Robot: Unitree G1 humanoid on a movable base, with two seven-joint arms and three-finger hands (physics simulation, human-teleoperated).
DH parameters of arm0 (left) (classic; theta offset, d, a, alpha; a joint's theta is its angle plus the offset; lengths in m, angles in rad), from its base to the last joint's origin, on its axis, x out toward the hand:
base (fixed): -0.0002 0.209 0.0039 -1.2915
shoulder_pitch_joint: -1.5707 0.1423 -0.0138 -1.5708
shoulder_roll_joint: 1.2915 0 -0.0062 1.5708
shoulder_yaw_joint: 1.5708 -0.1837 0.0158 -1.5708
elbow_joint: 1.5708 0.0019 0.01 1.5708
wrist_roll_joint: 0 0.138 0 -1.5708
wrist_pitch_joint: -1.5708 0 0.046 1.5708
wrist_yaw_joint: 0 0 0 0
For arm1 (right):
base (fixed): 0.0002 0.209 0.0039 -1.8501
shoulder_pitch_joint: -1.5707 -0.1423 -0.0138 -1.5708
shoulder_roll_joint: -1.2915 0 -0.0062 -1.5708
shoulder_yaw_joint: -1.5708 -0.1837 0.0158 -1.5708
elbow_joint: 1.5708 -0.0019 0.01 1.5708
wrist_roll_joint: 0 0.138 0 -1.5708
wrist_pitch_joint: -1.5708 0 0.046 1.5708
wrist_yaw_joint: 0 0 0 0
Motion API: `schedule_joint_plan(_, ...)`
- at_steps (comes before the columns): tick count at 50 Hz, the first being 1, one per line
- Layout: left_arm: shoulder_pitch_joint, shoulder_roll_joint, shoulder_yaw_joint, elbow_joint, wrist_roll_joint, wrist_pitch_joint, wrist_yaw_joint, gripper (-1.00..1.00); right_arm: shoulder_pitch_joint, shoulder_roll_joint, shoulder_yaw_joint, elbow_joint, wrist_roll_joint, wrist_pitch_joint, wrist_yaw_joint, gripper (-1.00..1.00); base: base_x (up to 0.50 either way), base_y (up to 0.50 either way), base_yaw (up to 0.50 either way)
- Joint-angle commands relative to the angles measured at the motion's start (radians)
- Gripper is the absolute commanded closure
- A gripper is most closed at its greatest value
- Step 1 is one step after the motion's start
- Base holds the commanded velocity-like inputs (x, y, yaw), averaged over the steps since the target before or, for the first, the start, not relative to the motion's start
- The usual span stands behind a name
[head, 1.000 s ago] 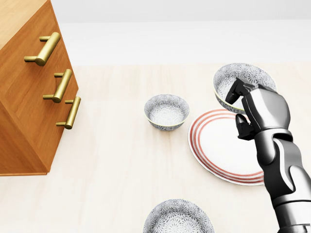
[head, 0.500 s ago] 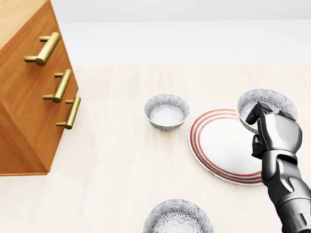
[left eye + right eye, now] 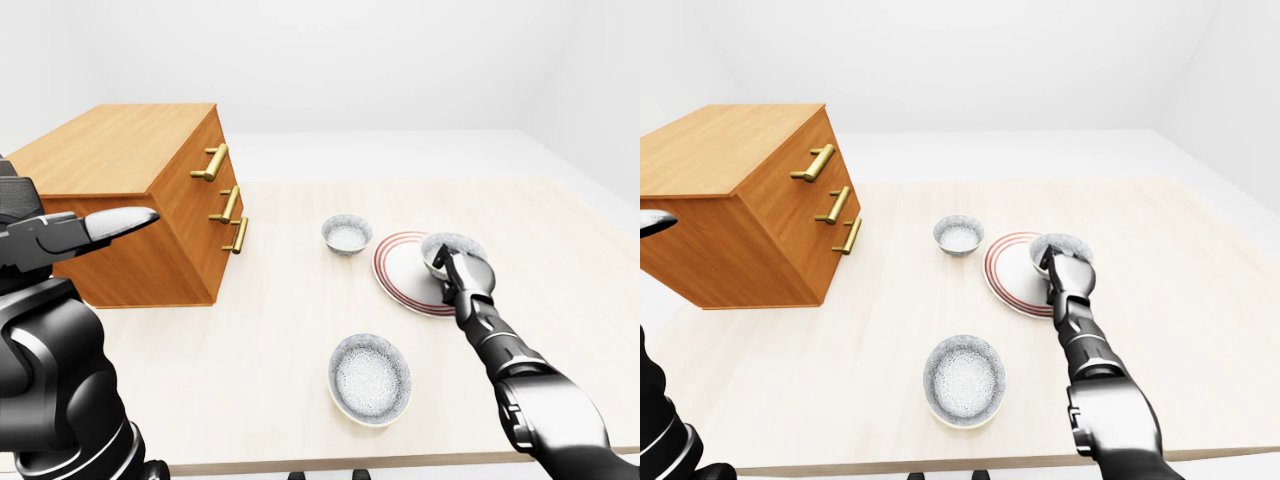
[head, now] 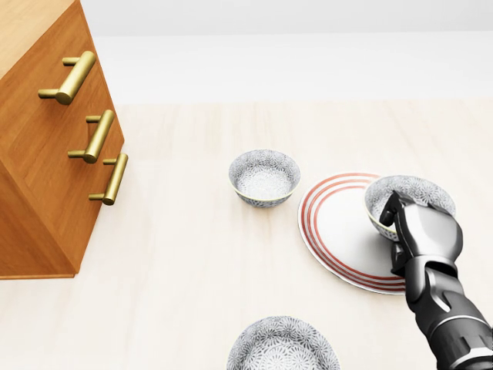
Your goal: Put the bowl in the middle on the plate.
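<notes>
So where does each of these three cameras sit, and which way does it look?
Head view: on the robot's head, aimed steeply down at the table; only the right hand and forearm show, gripping a bowl over the plate.
Left-eye view: head-mounted, looking outward across the table; the left hand fills its left edge.
Right-eye view: beside it, same direction; the right arm rises mid-frame.
The eye views share the cabinet, plate and all three bowls.

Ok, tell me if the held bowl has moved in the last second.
Yes. In the head view the bowl went down, from beyond the plate's top edge to over its right side.
</notes>
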Motion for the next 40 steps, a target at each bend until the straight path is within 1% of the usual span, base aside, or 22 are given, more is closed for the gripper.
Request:
schedule_joint_plan(1, -0.003, 0.002, 0.001, 0.004, -0.001, 0.000, -0.001, -1.00, -0.019, -0.001, -0.002, 0.031, -0.027, 0.000, 0.000, 1.00, 0.00, 0.00, 0.00)
schedule_joint_plan(20, 0.003, 0.000, 0.002, -0.001, 0.000, 0.000, -0.003, -1.00, -0.021, -0.001, -0.004, 0.032, -0.035, 0.000, 0.000, 1.00, 0.00, 0.00, 0.00)
schedule_joint_plan(40, 0.004, -0.001, 0.001, 0.004, 0.006, 0.000, -0.006, -1.00, -0.047, 0.022, -0.008, 0.019, -0.009, 0.000, 0.000, 1.00, 0.00, 0.00, 0.00)
